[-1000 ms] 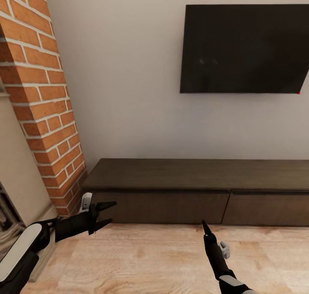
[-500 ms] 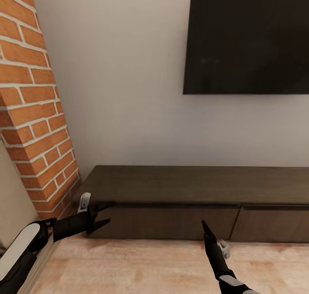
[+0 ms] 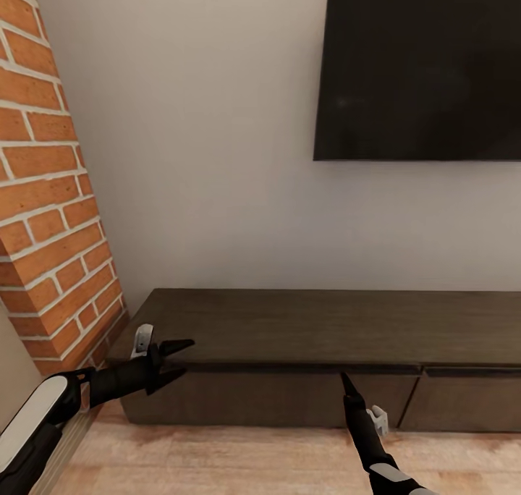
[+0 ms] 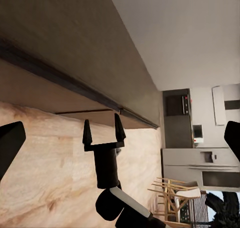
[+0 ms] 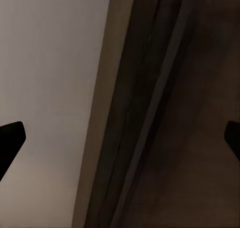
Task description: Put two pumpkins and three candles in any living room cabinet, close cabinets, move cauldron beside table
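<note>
I'm facing the cabinet (image 3: 304, 321) against the wall; drawers look closed, top bare. My left end effector (image 3: 176, 359) hangs by its left front corner, fingers apart, empty. My right end effector (image 4: 103, 129) is near the drawer front, fingers apart, empty. TV (image 3: 423, 64) above, brick chimney (image 3: 47, 184) on the left.

A long, low dark-brown wooden cabinet (image 3: 318, 328) stands against the far wall, its left end near the brick column. Its flat top is bare, and its two wide drawer fronts sit flush and shut above the wood floor.
</note>
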